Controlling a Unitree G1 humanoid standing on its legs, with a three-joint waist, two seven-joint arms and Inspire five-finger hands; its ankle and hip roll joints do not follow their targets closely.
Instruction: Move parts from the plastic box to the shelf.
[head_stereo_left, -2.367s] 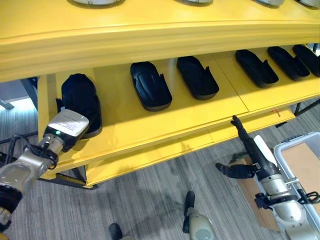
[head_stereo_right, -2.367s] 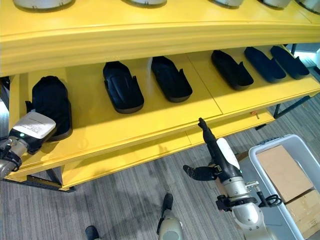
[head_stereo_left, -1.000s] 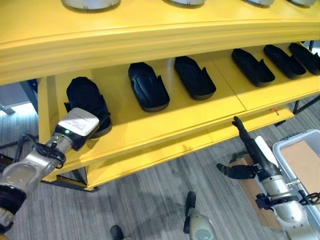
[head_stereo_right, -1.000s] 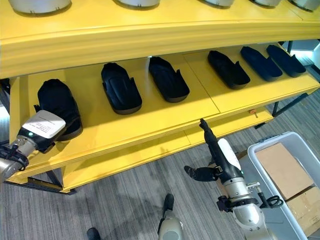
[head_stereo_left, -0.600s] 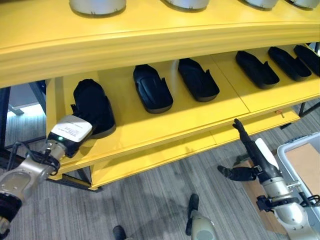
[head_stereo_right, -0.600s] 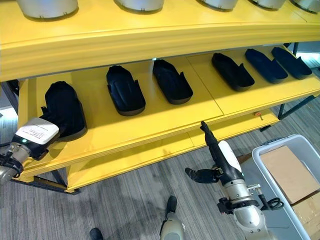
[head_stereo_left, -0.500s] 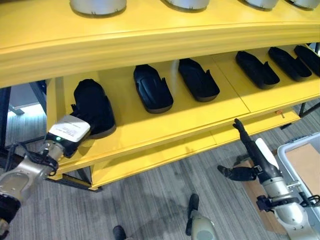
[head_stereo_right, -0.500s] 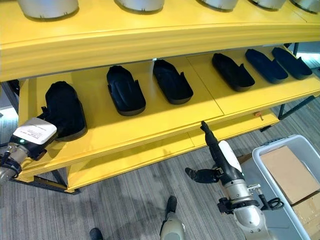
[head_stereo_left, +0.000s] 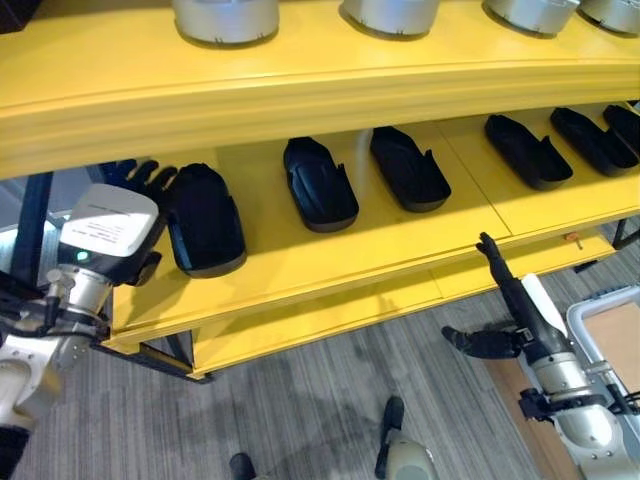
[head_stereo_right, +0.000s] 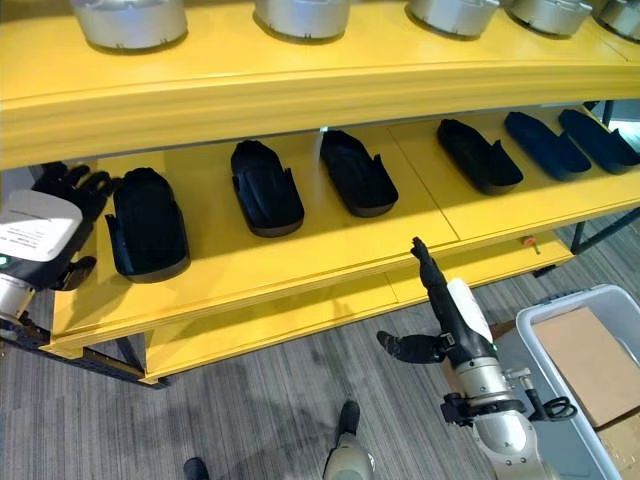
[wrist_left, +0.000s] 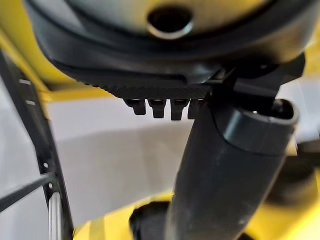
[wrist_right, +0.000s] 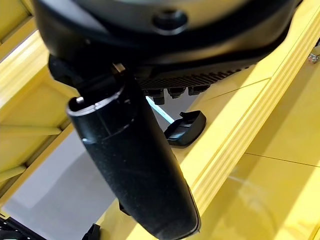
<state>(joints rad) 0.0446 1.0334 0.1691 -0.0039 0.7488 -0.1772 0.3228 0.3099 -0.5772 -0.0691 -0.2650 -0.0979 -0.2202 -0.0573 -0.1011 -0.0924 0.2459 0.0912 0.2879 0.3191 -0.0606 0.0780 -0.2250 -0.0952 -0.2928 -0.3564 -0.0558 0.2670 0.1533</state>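
part (head_stereo_left: 204, 220) lengthwise front-to-back on shelf (head_stereo_left: 330, 255)

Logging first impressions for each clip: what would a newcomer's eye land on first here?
The big yellow shelf with a row of black parts laid out on its middle level stands out first. At its left end the left robot hand is open beside the leftmost black part, not holding it. The right robot hand is open in front of the shelf's front edge, and a grey plastic box stands on the floor to the right.
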